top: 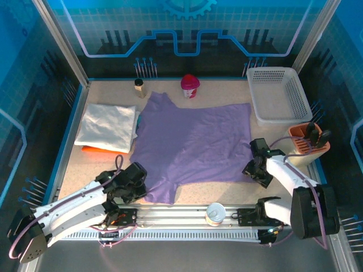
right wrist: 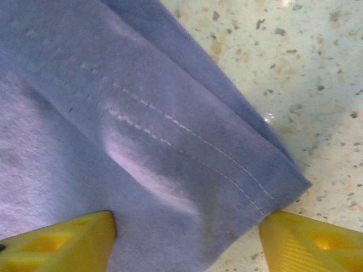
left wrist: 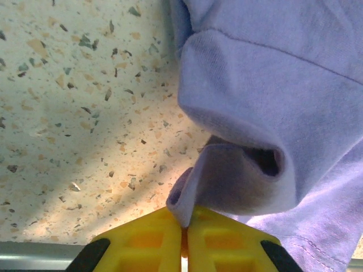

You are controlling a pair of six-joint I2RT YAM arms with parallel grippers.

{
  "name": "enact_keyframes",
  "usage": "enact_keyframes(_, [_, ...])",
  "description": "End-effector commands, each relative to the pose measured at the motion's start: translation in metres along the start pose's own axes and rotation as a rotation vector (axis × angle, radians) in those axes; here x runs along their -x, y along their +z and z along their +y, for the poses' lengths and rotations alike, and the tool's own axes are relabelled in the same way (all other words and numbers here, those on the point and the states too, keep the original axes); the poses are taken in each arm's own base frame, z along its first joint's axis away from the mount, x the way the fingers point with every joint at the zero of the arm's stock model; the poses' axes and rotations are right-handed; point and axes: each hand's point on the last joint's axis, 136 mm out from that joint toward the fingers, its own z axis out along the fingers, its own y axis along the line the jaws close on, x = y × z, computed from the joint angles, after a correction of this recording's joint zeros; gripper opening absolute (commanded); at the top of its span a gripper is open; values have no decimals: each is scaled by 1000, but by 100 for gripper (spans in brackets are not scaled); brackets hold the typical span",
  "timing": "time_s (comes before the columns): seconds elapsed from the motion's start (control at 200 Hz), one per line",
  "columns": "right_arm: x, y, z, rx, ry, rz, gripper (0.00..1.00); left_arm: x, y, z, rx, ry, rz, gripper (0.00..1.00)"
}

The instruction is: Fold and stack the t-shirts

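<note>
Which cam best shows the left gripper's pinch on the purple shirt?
Left wrist: the left gripper is shut on a folded edge of the purple shirt, close up. Top external shows it at the near sleeve, contact too small to judge. Right wrist shows the stitched hem corner within the open right gripper.

The spread t-shirt (top: 193, 141) lies centrally, a folded t-shirt (top: 108, 127) left of it, the basket (top: 278, 93) far right.

Top view overlooks the whole table (top: 221, 93) from behind. Wrist views look closely down at edges of the same purple t-shirt (top: 193, 141).
</note>
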Motion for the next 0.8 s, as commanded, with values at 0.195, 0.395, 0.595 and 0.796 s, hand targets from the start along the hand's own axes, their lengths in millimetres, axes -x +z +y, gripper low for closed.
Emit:
enact_keyframes(0.195, [-3,10,-3,-18,34,36,43,5,-10,-8,-10,30,-16,10])
enact_keyframes(0.395, [3,0,0,19,22,-21,11,7,-14,-10,-8,48,-27,6])
enact_keyframes(0.595, [21,-27,17,92,-54,-109,0,22,-39,-31,-62,83,-81,0])
enact_keyframes(0.796, [40,-69,51,198,-191,-217,0,49,-90,-64,-141,158,-178,0])
